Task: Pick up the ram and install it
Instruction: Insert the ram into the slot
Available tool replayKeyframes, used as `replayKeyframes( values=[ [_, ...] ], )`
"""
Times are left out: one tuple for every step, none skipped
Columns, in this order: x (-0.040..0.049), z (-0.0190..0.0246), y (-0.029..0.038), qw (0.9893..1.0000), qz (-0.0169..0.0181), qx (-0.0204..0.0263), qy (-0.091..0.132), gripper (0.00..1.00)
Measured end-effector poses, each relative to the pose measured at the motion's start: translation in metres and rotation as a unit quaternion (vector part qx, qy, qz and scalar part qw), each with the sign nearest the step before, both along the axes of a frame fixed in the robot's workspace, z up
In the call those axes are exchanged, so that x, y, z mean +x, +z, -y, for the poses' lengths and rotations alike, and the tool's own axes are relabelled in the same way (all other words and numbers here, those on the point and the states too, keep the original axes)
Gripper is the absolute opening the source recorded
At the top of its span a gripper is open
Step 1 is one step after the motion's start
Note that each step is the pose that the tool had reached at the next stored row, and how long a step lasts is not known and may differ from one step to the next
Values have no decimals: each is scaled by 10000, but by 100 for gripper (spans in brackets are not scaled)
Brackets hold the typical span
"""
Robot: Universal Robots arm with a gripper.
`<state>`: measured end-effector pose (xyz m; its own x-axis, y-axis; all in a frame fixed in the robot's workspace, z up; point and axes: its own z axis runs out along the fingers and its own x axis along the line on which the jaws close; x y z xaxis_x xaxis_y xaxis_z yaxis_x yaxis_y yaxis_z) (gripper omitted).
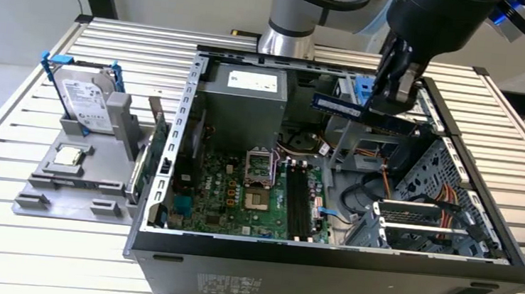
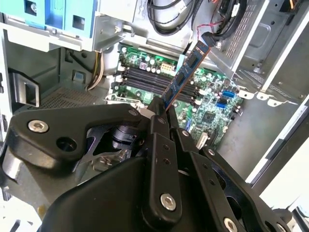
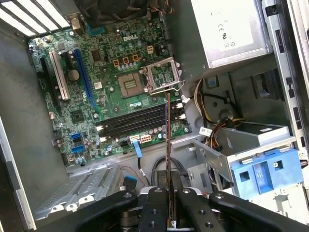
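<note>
The ram [image 1: 340, 108] is a narrow blue stick with dark chips. My gripper [image 1: 386, 106] is shut on the middle of it and holds it in the air over the far right part of the open computer case [image 1: 329, 260]. In the second wrist view the ram [image 2: 186, 72] juts out from the gripper [image 2: 161, 110] towards the motherboard. In the first wrist view the ram [image 3: 167, 145] appears edge-on, rising from the gripper [image 3: 169, 205] above the black memory slots [image 3: 140, 123]. Those slots [image 1: 300, 200] lie well below the stick and hold no stick.
A grey fixture [image 1: 78, 188] on the slatted table at the exterior view's left holds a silver hard drive [image 1: 86, 99] with blue rails and a small square processor chip [image 1: 71, 155]. Inside the case are the power supply [image 1: 248, 89], the processor socket [image 1: 259, 164], cables and a drive cage [image 1: 427, 218].
</note>
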<state>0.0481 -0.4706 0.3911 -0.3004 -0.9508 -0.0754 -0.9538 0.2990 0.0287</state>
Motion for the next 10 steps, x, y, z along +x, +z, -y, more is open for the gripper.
replayKeyframes(
  values=[
    [0,0,0,10000,0,0,-19,0],
    [0,0,0,10000,0,0,-38,0],
    [0,0,0,10000,0,0,-56,0],
    [0,0,0,10000,0,0,-75,0],
    [0,0,0,10000,0,0,-94,0],
    [0,0,0,9999,0,0,-112,0],
    [0,0,0,9999,0,0,-132,0],
    [0,0,0,9999,0,0,-153,0],
    [0,0,0,9998,0,0,-174,0],
    [0,0,0,9998,0,0,-194,0]
  ],
)
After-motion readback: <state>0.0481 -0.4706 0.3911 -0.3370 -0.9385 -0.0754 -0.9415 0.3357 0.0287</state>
